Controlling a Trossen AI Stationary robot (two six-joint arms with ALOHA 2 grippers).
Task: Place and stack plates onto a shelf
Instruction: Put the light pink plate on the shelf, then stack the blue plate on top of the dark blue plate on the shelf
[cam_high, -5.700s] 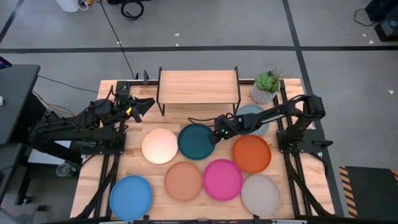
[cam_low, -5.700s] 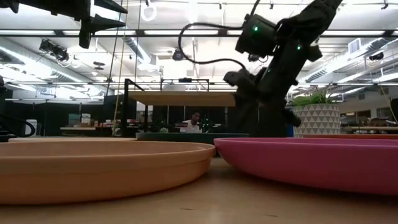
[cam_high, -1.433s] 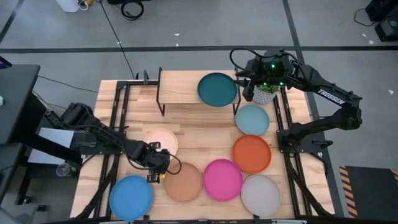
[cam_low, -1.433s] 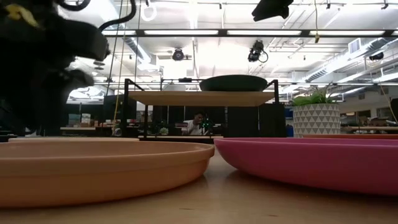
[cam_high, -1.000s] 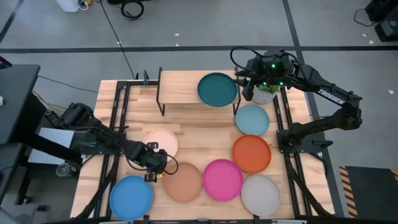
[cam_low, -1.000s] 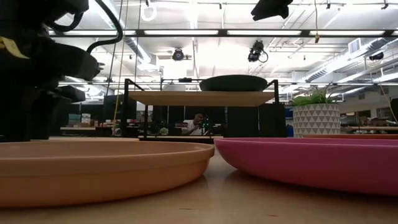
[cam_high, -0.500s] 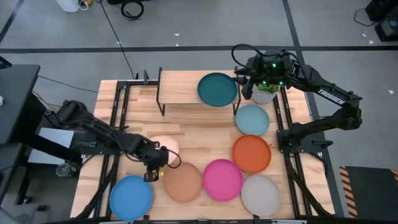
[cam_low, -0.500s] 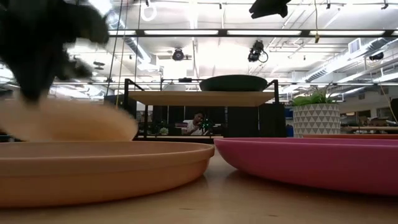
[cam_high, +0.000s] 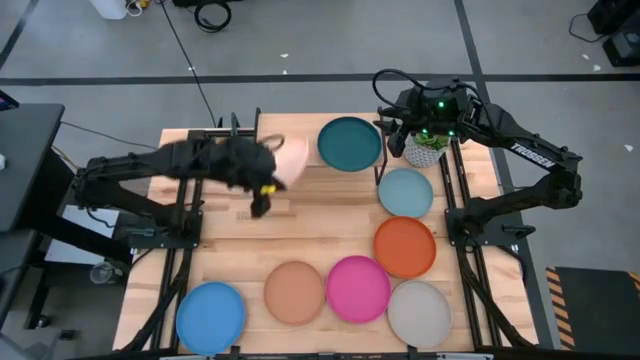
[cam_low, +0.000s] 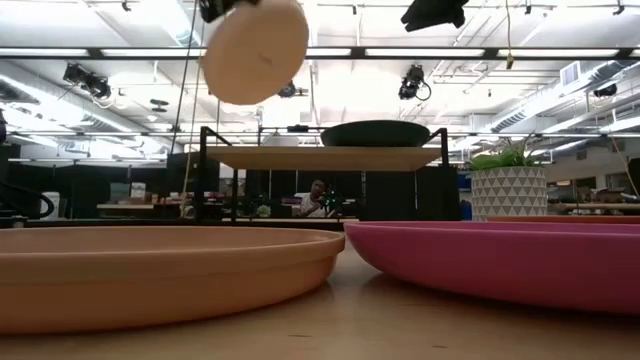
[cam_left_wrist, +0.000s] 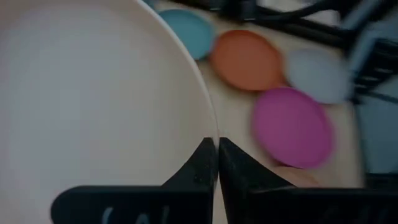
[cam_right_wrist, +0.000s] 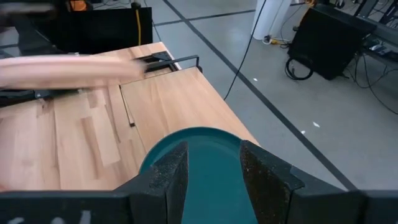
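My left gripper (cam_high: 274, 174) is shut on the cream-white plate (cam_high: 292, 158) and holds it in the air over the left part of the shelf (cam_high: 312, 128). In the low view this plate (cam_low: 255, 48) hangs tilted, high above the shelf (cam_low: 320, 157). The dark teal plate (cam_high: 350, 143) lies flat on the shelf's right part. My right gripper (cam_high: 390, 127) hovers open beside and above the teal plate (cam_right_wrist: 199, 165), touching nothing. The other plates lie flat on the table. My left gripper pinches the cream-white plate's rim (cam_left_wrist: 210, 127) between its two shut fingers, one on the plate's inner face and one on the outside. It comes at the plate from the table's left. The plate is lifted clear of table and shelf and is tilted.
Flat on the table lie the pale blue plate (cam_high: 405, 192), orange plate (cam_high: 405, 246), pink plate (cam_high: 358, 288), peach-tan plate (cam_high: 295, 291), bright blue plate (cam_high: 211, 316) and grey plate (cam_high: 420, 312). A potted plant (cam_high: 430, 140) stands right of the shelf.
My left gripper has shut on the cream-white plate's rim on the table, lifted it clear and carried it up and toward the far edge, to above the shelf's left part. The plate has tipped from flat to tilted.
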